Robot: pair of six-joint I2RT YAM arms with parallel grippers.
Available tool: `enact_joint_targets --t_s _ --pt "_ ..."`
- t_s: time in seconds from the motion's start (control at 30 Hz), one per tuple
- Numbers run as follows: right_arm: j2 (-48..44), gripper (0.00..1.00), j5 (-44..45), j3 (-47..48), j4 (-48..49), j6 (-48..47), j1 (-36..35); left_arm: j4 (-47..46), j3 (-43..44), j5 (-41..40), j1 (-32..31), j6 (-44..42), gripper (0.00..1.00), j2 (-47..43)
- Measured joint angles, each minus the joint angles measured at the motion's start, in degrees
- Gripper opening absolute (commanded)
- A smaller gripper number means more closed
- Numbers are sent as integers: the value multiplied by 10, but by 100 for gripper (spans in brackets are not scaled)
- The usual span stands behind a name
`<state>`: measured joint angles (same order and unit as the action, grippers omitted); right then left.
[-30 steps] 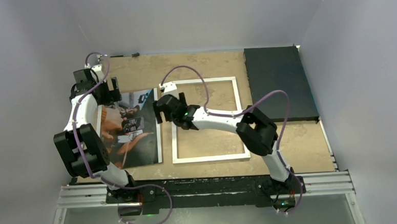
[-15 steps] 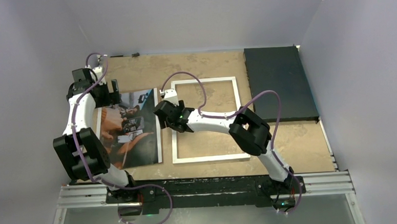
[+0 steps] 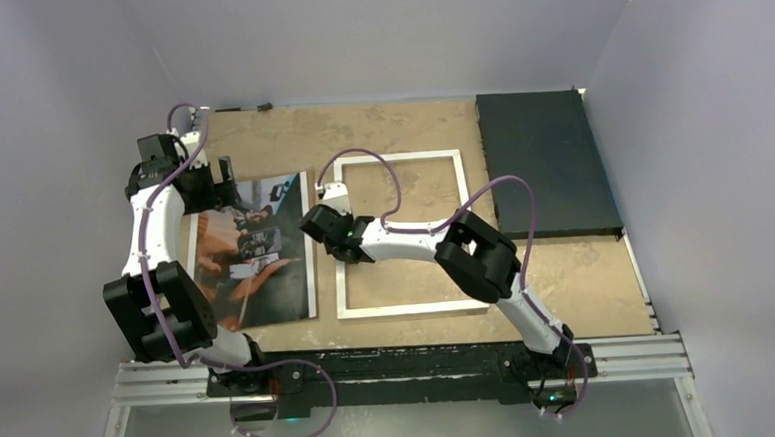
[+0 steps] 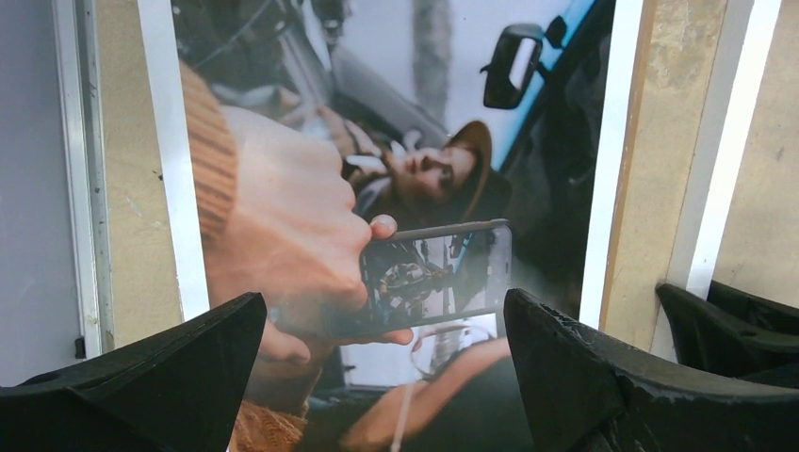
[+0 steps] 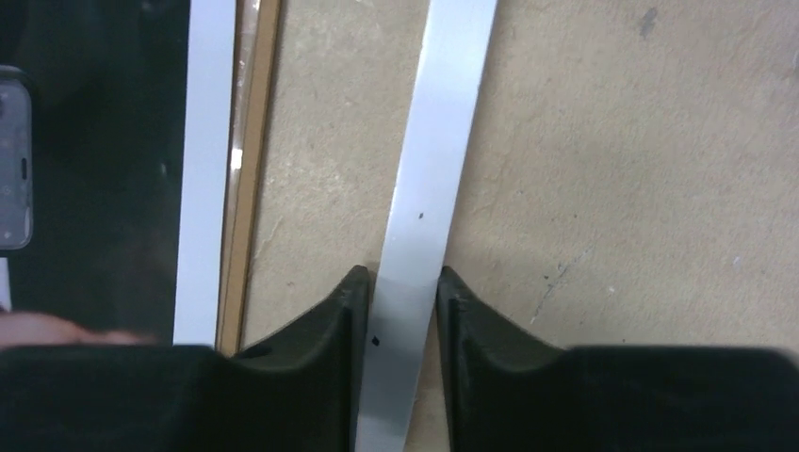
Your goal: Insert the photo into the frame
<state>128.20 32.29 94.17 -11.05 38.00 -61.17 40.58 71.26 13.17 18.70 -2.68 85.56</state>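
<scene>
The photo (image 3: 255, 250) lies flat at the left of the table, a dark glossy print with a white border (image 5: 207, 141). To its right lies the frame (image 3: 413, 306), silver and thin-edged, with bare table showing through it. My left gripper (image 3: 223, 182) hovers open over the photo's far end, and the print (image 4: 377, 188) fills the gap between its fingers (image 4: 382, 320). My right gripper (image 3: 334, 237) is down on the frame's left rail (image 5: 443, 122), its jaws closed against both sides of that rail (image 5: 396, 282).
A black rectangular mat (image 3: 541, 160) lies at the far right of the tan table (image 3: 587, 288). A thin brown edge (image 5: 250, 141) runs along the photo's right border, close to the frame's rail. Grey walls stand on three sides.
The right gripper slid a little toward the near side and down onto the frame's left rail and closed from wide open onto it. The left arm drew back slightly and stays open.
</scene>
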Motion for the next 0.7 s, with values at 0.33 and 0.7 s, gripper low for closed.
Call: enact_joint_targets --t_s 0.33,0.7 --pt "-3 0 -11 39 -51 12 -3 12 0 25 0 -15 100 -2" --pt "-170 0 -105 137 -87 33 5 35 13 66 0 -15 100 -2"
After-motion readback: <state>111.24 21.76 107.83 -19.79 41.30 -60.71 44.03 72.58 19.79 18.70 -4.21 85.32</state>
